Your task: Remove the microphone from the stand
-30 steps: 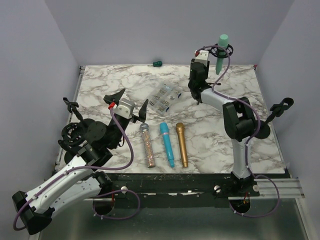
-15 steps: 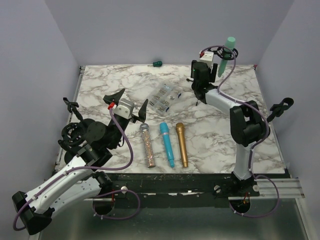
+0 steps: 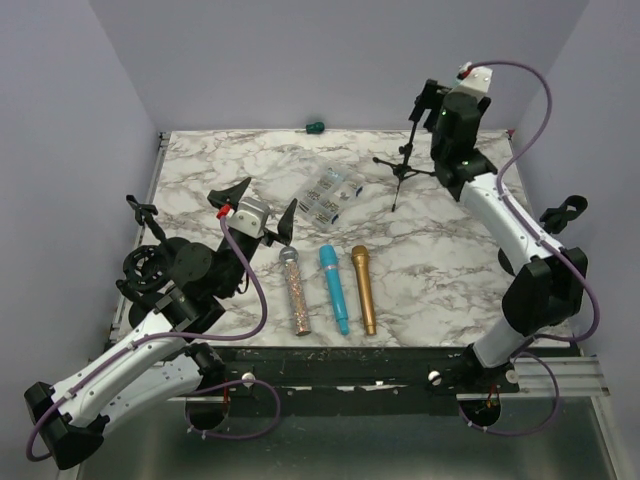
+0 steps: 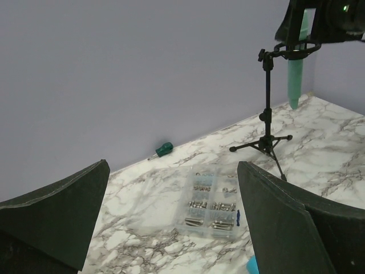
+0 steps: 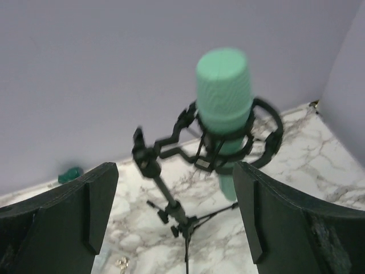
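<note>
Count: three loose microphones [image 3: 334, 288] lay flat, one green microphone [image 5: 222, 108] sat in stand [image 3: 403, 170] | overhead hid it, wrist views showed it | left gripper [image 4: 172, 165], right gripper [image 5: 174, 165] gaped wide, empty

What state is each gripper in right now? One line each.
Left gripper: open, holding nothing.
Right gripper: open, facing the green microphone, not gripping it.
</note>
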Robot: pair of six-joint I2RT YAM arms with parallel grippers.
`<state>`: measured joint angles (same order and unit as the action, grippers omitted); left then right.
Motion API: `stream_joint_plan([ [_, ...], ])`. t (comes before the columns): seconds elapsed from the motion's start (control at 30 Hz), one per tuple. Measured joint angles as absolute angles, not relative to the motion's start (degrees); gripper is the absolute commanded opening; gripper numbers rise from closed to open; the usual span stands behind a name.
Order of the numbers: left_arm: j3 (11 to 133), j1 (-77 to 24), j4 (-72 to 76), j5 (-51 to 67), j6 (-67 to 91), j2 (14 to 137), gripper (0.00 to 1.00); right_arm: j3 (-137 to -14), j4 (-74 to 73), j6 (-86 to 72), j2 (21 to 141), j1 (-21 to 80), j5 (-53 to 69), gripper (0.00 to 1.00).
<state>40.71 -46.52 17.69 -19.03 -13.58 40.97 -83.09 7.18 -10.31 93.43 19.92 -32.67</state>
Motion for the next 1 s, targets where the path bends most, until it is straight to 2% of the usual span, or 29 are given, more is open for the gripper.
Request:
stream_joint_plan([
  [0.23,40.7,-46.5,17.7,-19.0,-13.6,41.0,0.98,-97.2,-1.1,-12.0,95.5,11.4,-27.2,0.95],
  [0.47,40.7,-46.5,17.7,-18.9,-13.6,41.1,0.98,-104.6,-6.2,-12.0,99.5,10.3,-22.8,0.94],
  [0.73,40.7,-46.5,17.6,-18.8,-13.6,41.6,0.98,-110.1,-10.8,-11.0,106.2,10.3,-21.5,0.85],
  [1.0,40.7,-46.5,17.6,-18.8,-13.5,41.7,0.99,-111.6,-12.7,-9.3,108.1,10.1,-22.8,0.65],
])
